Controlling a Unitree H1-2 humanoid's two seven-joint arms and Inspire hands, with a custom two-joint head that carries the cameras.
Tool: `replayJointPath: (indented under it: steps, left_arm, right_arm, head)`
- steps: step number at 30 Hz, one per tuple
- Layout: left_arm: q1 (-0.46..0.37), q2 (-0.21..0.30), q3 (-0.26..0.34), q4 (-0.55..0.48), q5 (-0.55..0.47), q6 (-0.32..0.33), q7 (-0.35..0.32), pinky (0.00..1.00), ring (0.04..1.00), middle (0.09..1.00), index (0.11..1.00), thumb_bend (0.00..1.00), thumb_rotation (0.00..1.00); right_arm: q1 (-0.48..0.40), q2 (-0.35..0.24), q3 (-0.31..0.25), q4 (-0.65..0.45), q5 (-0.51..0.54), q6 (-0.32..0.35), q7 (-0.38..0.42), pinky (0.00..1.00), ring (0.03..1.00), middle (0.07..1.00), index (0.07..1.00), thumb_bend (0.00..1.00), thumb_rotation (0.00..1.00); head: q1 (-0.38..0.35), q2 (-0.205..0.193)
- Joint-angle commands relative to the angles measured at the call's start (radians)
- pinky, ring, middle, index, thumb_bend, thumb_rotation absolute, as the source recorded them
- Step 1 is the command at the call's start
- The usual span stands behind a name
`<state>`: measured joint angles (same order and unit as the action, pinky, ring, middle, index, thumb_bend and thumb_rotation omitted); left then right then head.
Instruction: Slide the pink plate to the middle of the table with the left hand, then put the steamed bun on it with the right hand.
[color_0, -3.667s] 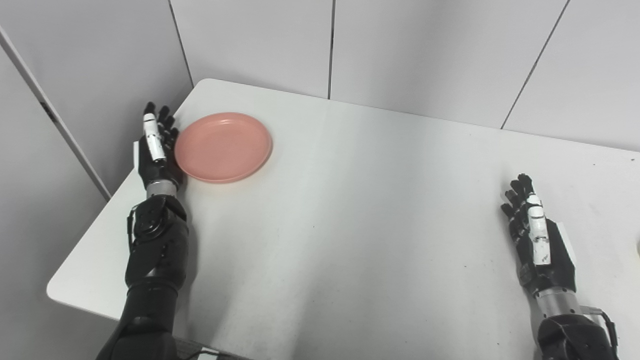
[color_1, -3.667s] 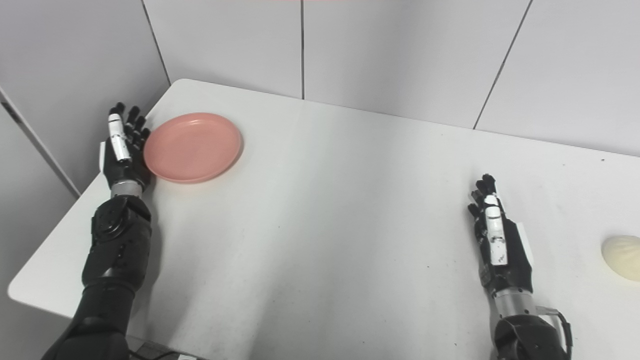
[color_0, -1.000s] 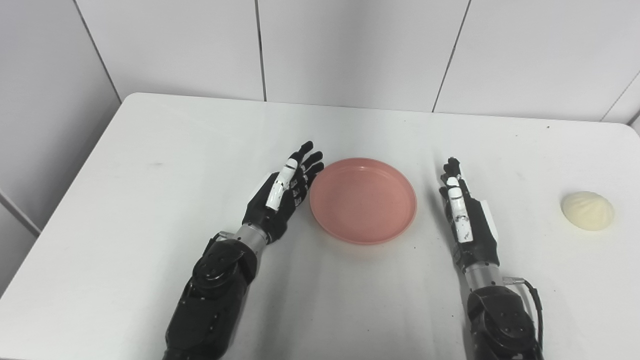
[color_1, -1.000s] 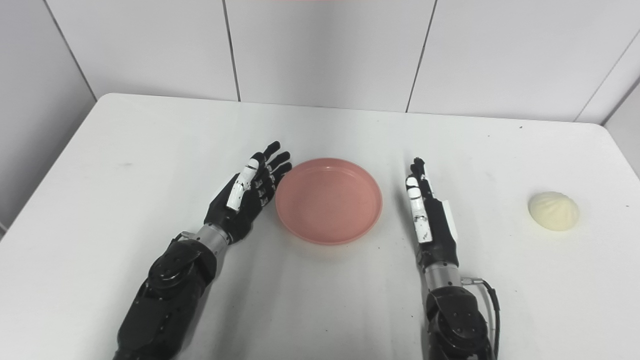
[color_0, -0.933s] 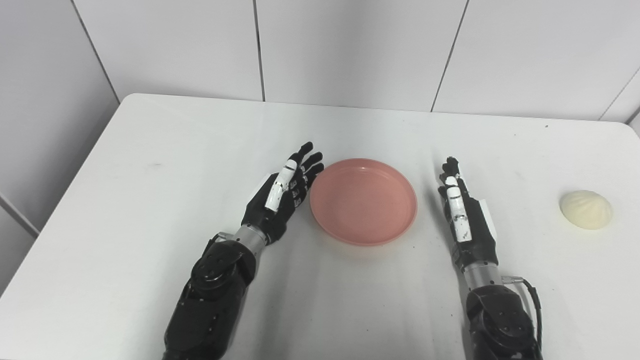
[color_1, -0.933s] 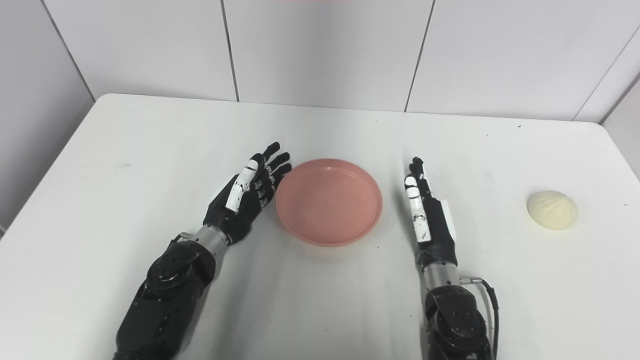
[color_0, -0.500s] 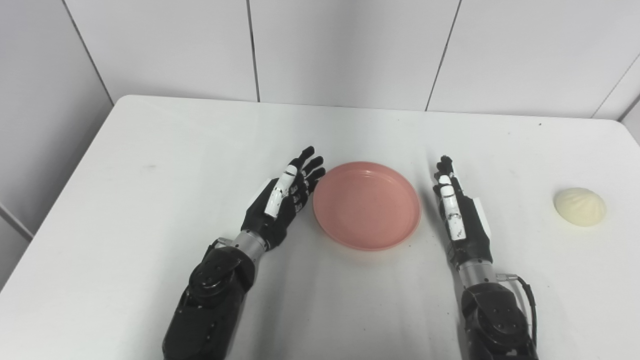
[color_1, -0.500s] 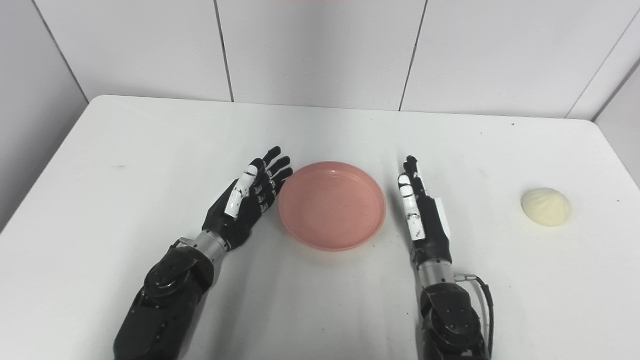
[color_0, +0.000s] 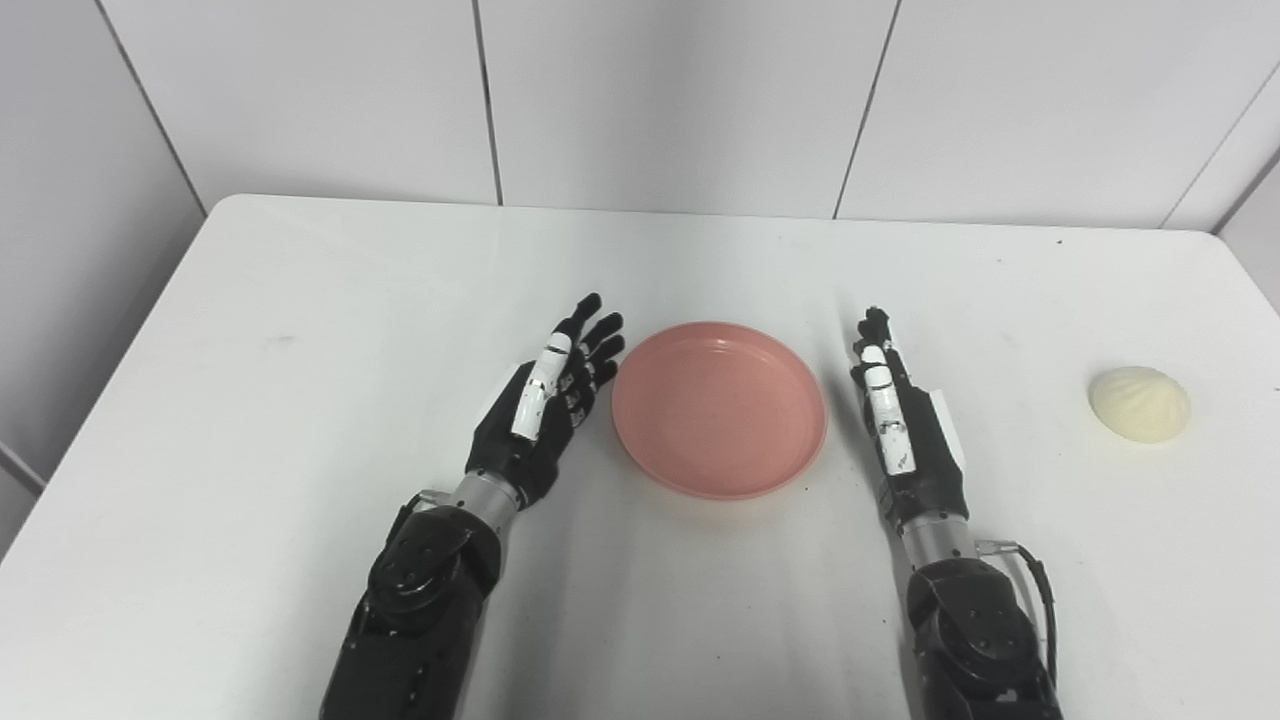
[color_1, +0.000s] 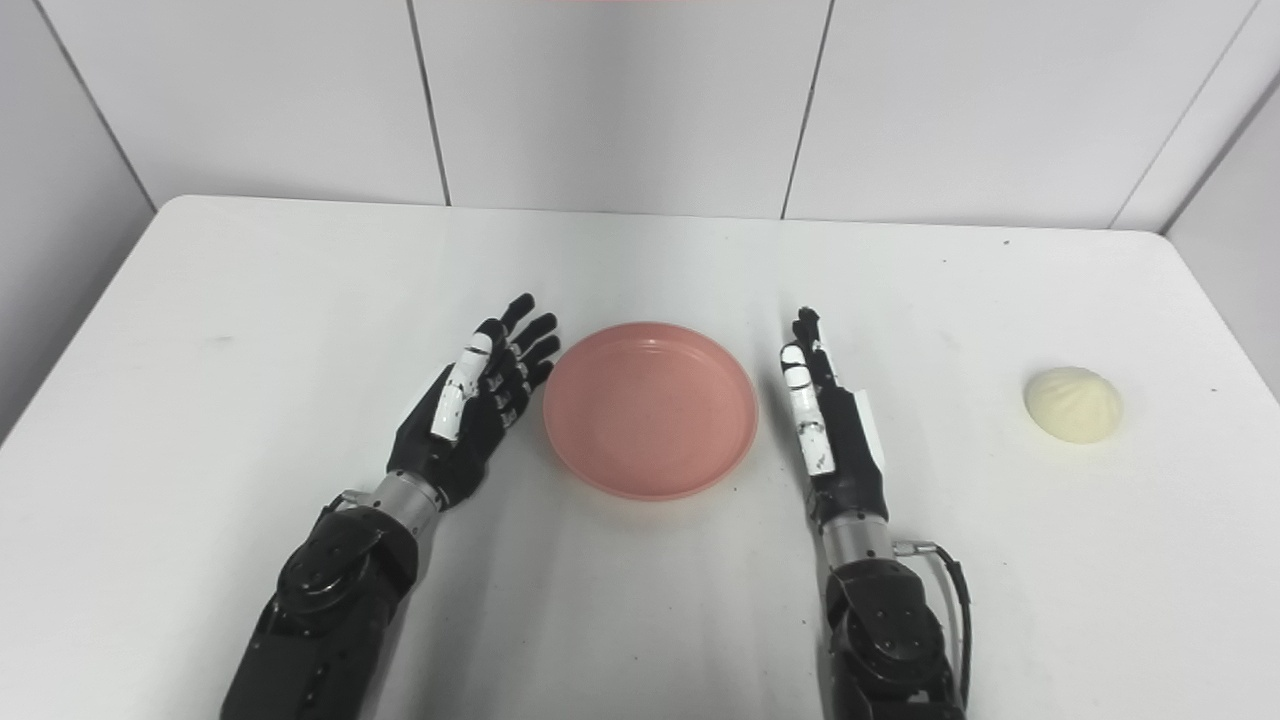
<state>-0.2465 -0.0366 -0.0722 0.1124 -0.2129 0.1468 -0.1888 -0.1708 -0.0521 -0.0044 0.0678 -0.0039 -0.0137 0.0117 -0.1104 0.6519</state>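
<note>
the round, shallow pink plastic plate (color_0: 720, 408) lies flat near the middle of the desk, empty, so the sliding step reads as done and the step in hand is the second one: fetching the bun. the black left hand with its white-marked thumb (color_0: 545, 410) stands on edge just beside the plate's left rim, its fingers (color_0: 598, 345) straight and a little fanned, holding nothing; a thin strip of desk seems to show between them and the rim, though whether they brush it cannot be told for sure. the matching black right hand (color_0: 905, 430) stands on edge near the plate's right rim, fingers (color_0: 876, 330) straight and close together, also empty. the pale cream, pleated, dome-shaped steamed bun (color_0: 1139, 404) sits well apart from the plate, far out toward the desk's right edge and beyond the right hand. the next move, as i judge it, asks the right hand to swing outward to the right, open over the bun and close gently around its soft sides, since a hard squeeze would likely dent it, then carry it back and lower it into the plate's well while the left hand keeps clear. the smooth white desk with rounded corners (color_0: 300, 300) shows faint scuffs and small dark specks, and plain light grey wall panels with narrow dark seams (color_0: 650, 90) close in behind and at both sides
</note>
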Motion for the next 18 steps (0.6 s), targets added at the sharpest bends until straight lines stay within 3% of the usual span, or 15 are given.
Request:
replayJointPath:
  steps: [1, 9, 10, 11, 15, 18]
  left_arm:
    - [0.010, -0.007, 0.007, -0.022, 0.018, -0.016, 0.023, 1.00, 0.965, 0.957, 0.964, 0.41, 1.00]
    - [0.026, -0.016, 0.028, -0.030, 0.025, -0.046, 0.037, 1.00, 0.959, 0.959, 0.974, 0.41, 1.00]
    - [0.029, -0.015, 0.030, -0.029, 0.026, -0.045, 0.037, 1.00, 0.961, 0.961, 0.973, 0.40, 1.00]
    - [0.033, -0.013, 0.032, -0.026, 0.027, -0.047, 0.036, 1.00, 0.965, 0.961, 0.972, 0.40, 1.00]
    - [0.047, 0.001, 0.036, -0.008, 0.033, -0.059, 0.030, 1.00, 0.967, 0.958, 0.969, 0.41, 1.00]
    - [0.059, 0.008, 0.035, 0.007, 0.033, -0.064, 0.025, 0.99, 0.959, 0.953, 0.963, 0.41, 1.00]
  right_arm:
    - [0.007, 0.014, -0.008, 0.007, 0.002, 0.005, -0.015, 1.00, 1.000, 1.000, 1.000, 0.28, 1.00]
    - [-0.030, -0.019, -0.048, -0.045, -0.018, -0.042, -0.036, 1.00, 1.000, 0.990, 1.000, 0.26, 1.00]
    - [-0.035, -0.033, -0.048, -0.051, -0.039, -0.046, -0.040, 1.00, 1.000, 0.991, 1.000, 0.30, 1.00]
    - [-0.040, -0.048, -0.048, -0.060, -0.070, -0.047, -0.049, 1.00, 0.998, 0.988, 1.000, 0.40, 1.00]
    - [-0.064, -0.103, -0.048, -0.091, -0.190, -0.073, -0.089, 0.96, 0.969, 0.971, 1.000, 0.57, 1.00]
    - [-0.082, -0.133, -0.062, -0.160, -0.215, -0.043, -0.094, 0.91, 0.940, 0.955, 0.995, 0.57, 0.99]
  head:
    - [-0.015, -0.004]
    - [-0.075, -0.015]
    - [-0.085, -0.018]
    - [-0.095, -0.021]
    - [-0.140, -0.032]
    - [-0.183, -0.040]
